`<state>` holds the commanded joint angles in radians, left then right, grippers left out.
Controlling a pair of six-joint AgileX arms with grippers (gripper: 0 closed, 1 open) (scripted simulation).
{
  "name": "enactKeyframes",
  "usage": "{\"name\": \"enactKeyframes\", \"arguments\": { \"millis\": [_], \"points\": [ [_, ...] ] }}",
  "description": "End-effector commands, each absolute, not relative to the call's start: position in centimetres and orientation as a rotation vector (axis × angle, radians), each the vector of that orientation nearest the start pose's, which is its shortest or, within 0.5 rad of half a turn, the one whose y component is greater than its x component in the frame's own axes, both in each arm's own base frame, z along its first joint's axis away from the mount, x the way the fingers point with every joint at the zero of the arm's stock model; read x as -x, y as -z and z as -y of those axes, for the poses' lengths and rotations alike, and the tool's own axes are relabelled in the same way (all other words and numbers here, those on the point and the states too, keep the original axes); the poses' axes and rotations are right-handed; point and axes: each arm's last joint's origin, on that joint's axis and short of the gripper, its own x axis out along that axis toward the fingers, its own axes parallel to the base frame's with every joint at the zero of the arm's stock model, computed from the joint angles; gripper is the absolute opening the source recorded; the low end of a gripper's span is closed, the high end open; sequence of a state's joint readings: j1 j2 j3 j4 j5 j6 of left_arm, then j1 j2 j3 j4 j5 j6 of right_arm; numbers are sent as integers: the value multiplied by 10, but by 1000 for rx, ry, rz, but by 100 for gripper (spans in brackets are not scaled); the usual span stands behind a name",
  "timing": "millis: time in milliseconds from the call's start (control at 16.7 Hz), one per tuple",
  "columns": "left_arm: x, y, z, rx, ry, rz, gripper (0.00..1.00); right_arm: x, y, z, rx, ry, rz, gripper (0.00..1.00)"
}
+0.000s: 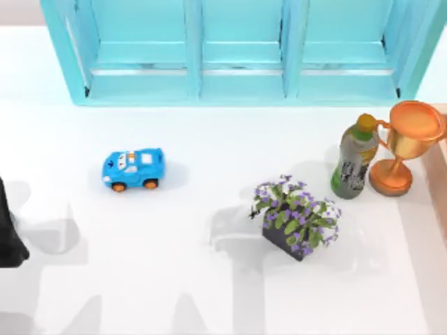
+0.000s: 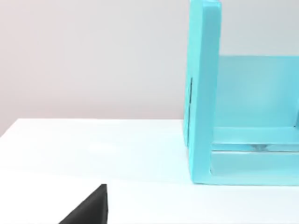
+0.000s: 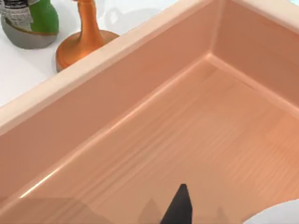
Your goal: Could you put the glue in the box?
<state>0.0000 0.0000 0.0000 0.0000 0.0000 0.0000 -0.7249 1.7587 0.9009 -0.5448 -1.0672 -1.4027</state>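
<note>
The box is an open peach wooden tray; its rim runs along the table's right edge in the top view. A dark part of my right gripper hangs just above the box's bare floor. Beside it a white rounded thing pokes into the right wrist view; I cannot tell whether it is the glue or whether it is held. My left gripper stays parked at the table's left edge, low over the bare tabletop.
A turquoise cabinet spans the back of the table. A blue toy car sits left of centre and a flower pot right of centre. A green bottle and a copper trophy stand by the box's rim.
</note>
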Motion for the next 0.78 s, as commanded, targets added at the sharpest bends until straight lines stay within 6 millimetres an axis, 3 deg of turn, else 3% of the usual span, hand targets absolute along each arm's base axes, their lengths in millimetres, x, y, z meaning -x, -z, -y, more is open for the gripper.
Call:
{"name": "enactKeyframes", "arguments": {
  "millis": [240,780],
  "points": [
    [-106,-160,1,0,0,0,100,-239,-130,173,208,-750,-463,0],
    [-106,-160,1,0,0,0,100,-239,-130,173,208,-750,-463,68]
  ]
}}
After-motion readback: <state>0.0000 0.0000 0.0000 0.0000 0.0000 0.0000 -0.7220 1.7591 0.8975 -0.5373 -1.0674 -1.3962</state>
